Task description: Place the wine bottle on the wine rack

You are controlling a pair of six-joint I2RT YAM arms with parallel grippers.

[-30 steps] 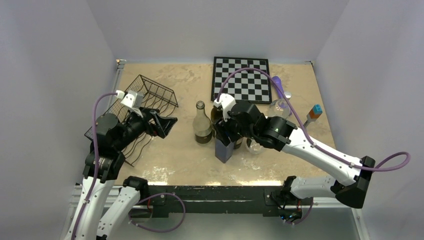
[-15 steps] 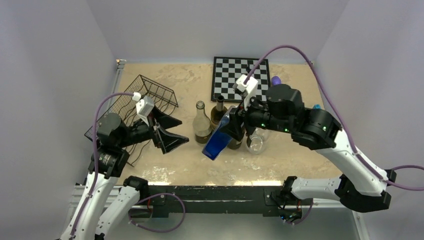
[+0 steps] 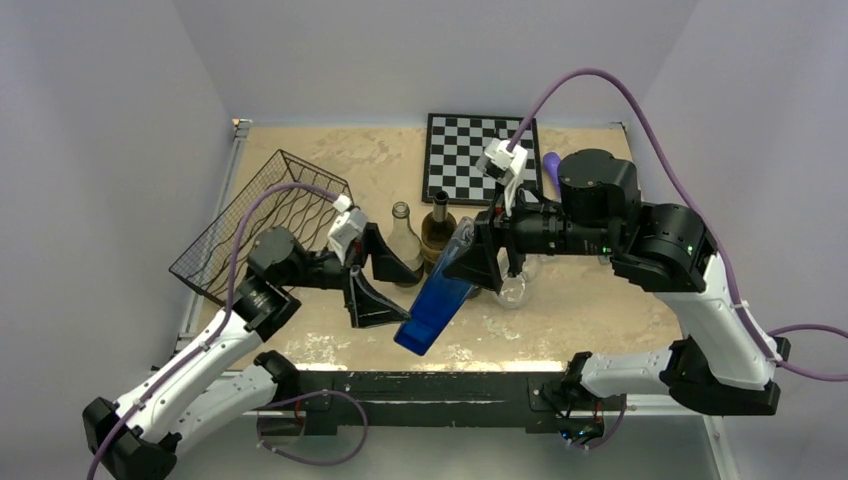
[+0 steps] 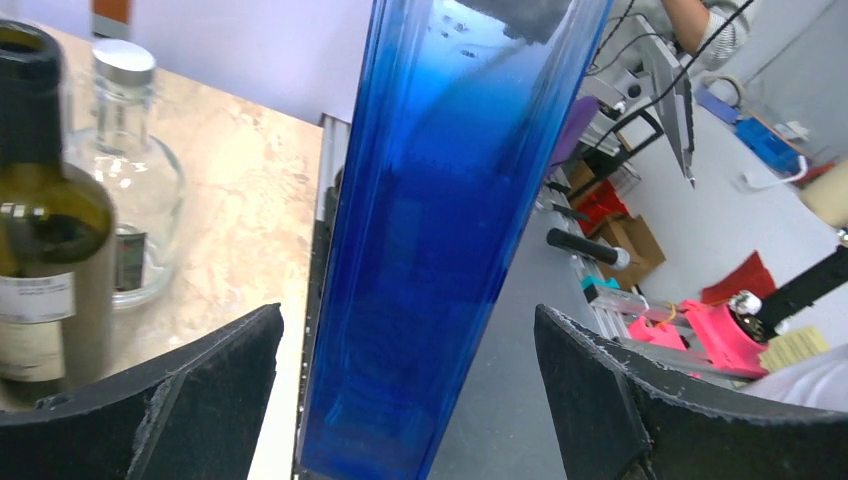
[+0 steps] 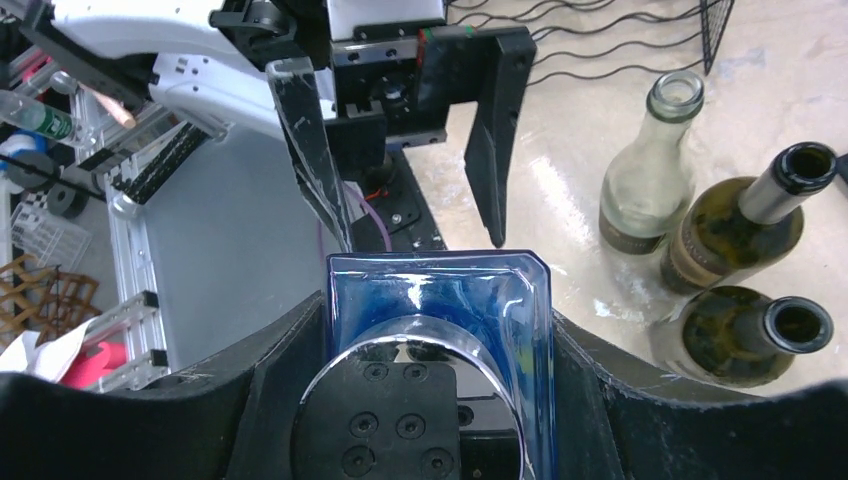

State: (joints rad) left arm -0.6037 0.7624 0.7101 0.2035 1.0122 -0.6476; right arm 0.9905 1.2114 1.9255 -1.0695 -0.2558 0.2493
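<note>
Above the worktop (image 3: pixel 380 160) in the top view, the right end effector (image 3: pixel 474 265) clamps the blue wine bottle (image 3: pixel 430 305), its base slanting to lower left, toward the wine rack (image 3: pixel 225 235) at far left. Left wrist view: the left end effector (image 4: pixel 410 400), wide open and empty, has one finger on each side of the bottle body.

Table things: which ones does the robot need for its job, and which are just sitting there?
Needed: blue bottle, in the right gripper; wine rack.
Just sitting: chessboard, clear bottle, two dark bottles, round glass jar.

A rack (image 3: pixel 250 215), a chessboard (image 3: pixel 460 150) and several upright bottles (image 3: pixel 402 226) are carried by the table (image 3: pixel 330 160).
</note>
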